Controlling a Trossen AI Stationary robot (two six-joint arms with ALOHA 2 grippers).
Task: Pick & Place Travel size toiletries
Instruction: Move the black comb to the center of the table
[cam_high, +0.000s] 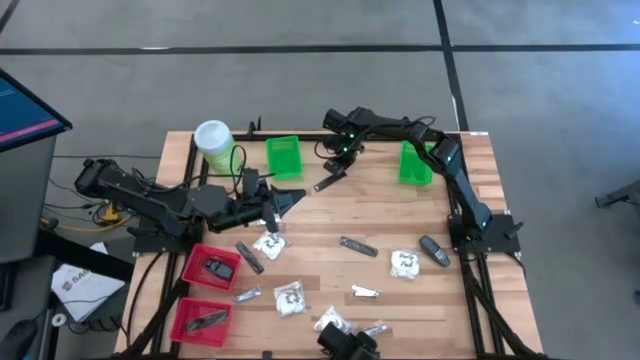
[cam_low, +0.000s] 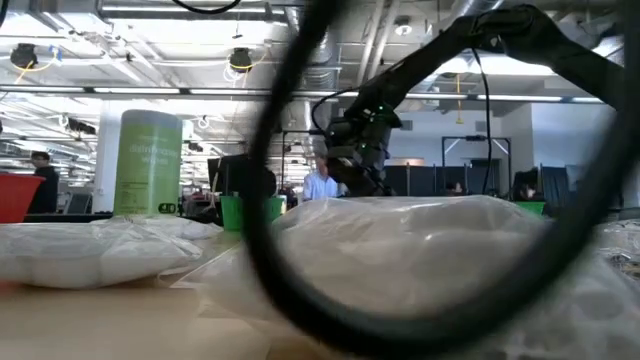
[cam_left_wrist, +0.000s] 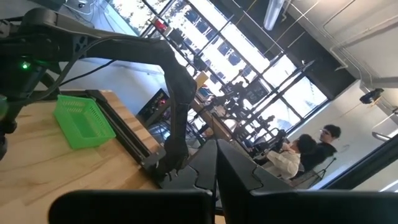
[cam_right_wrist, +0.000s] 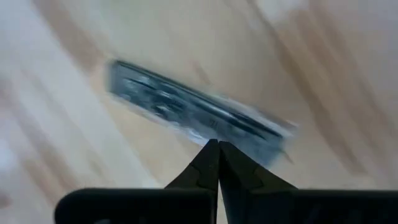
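Observation:
My right gripper (cam_right_wrist: 217, 144) is shut and points down over a slim silvery-grey sachet (cam_right_wrist: 199, 112) that lies flat on the wood near the table's far edge. In the high view this gripper (cam_high: 338, 165) stands just above the sachet (cam_high: 328, 183), between the two green baskets. My left gripper (cam_left_wrist: 216, 148) is shut and empty. It hovers at the table's left (cam_high: 298, 196), pointing toward the right. White packets (cam_high: 268, 243) (cam_high: 404, 264) (cam_high: 290, 298), dark sticks (cam_high: 357, 246) (cam_high: 434, 250) and silvery sachets (cam_high: 365, 292) lie scattered on the near half of the table. My right gripper's shut fingertips (cam_right_wrist: 210, 155) stand over the middle of the sachet's near long edge (cam_right_wrist: 205, 132), coming from above. The view is blurred, and I cannot tell whether they touch it. The sachet lies flat on the table.
Green baskets stand at the far edge (cam_high: 284, 157) (cam_high: 415, 163). A light-green canister (cam_high: 213, 143) stands at the far left. Two red baskets (cam_high: 212, 266) (cam_high: 200, 320) at the near left hold dark items. In the low view, white packets (cam_low: 100, 245) and a black cable loop (cam_low: 270, 200) fill the foreground.

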